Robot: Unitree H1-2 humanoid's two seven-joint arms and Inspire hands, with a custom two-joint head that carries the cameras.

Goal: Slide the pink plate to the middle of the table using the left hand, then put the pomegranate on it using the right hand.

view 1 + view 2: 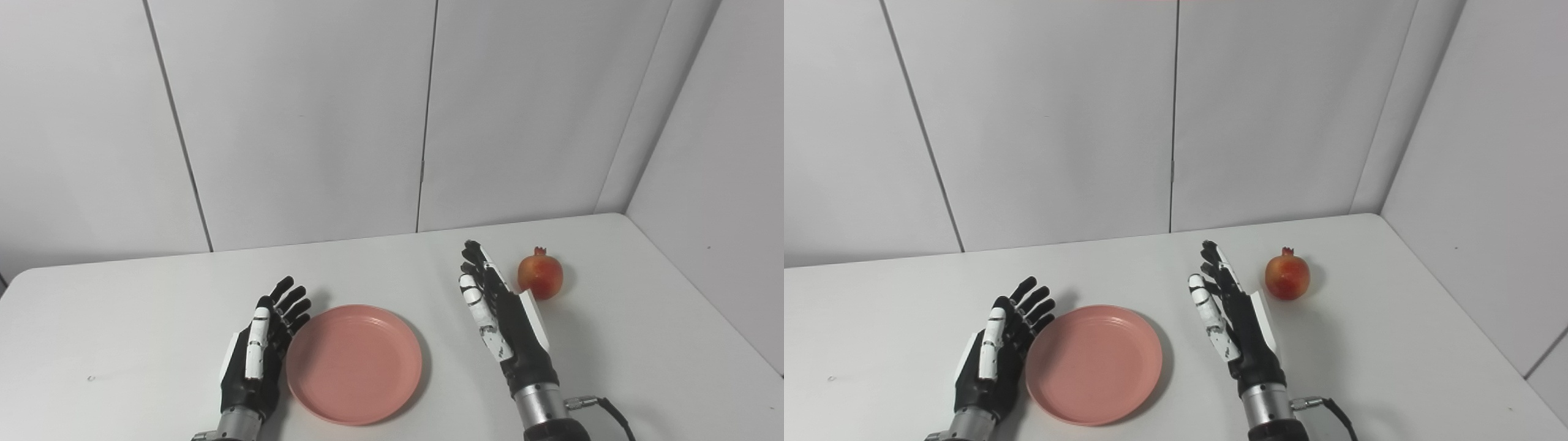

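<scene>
From my seat at the controls, I saw the pink plate [354, 364] lying flat on the white desk [122, 331], at the near edge and a little left of the middle. It was empty, its rim showing whole all the way round.

My left hand [257, 355] stood just beside the plate's left rim, palm turned toward it, with its fingers [293, 300] stretched out and apart, pointing away toward the far side. I could not tell from either eye view whether the hand was touching the rim or only close beside it. It held nothing.

My right hand [502, 318] stood to the right of the plate, apart from it, edge-on with the palm facing left. Its fingers [474, 257] were straight, lying close alongside each other and pointing to the far side, with the thumb [484, 318] set off from them; they closed on nothing.

The pomegranate [540, 277] sat on the desk just to the right of the right hand, level with its fingers, upright with its little crown at the top. In the right eye view a clear strip of desk showed between fruit and hand, so they were not touching. The fruit was well apart from the plate, with the right hand between the two.

Behind the desk stood plain white wall panels [294, 116].
</scene>
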